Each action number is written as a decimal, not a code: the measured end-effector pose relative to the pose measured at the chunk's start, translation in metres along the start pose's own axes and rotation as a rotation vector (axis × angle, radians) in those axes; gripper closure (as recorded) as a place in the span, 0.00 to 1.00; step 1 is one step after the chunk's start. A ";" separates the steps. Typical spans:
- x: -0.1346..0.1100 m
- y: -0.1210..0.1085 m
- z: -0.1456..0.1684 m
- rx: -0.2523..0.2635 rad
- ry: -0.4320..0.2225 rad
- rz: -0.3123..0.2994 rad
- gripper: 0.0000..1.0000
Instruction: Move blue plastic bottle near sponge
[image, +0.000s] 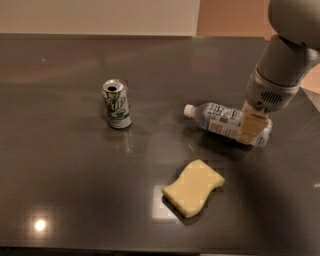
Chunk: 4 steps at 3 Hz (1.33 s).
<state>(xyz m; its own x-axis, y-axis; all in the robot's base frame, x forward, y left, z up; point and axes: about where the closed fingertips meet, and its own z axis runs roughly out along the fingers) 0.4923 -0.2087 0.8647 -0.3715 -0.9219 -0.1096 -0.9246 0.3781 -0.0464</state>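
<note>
The blue plastic bottle (219, 120) lies on its side on the dark table (60, 180), white cap pointing left. My gripper (250, 131) comes down from the upper right and is shut on the bottle's base end; a tan finger (248, 125) crosses in front of it. The pale yellow sponge (194, 187) lies flat in front of the bottle, a short gap below and to its left, not touching it.
A green-white soda can (117, 104) stands upright left of the bottle. The table's far edge meets a pale wall at the top. The table's right edge runs close behind the arm.
</note>
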 end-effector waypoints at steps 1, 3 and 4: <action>0.001 0.024 0.005 -0.016 0.019 -0.057 1.00; -0.002 0.048 0.008 -0.038 0.032 -0.132 0.60; -0.002 0.052 0.005 -0.041 0.020 -0.155 0.37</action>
<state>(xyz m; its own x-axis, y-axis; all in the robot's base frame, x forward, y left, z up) 0.4456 -0.1871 0.8577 -0.2254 -0.9706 -0.0843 -0.9735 0.2278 -0.0210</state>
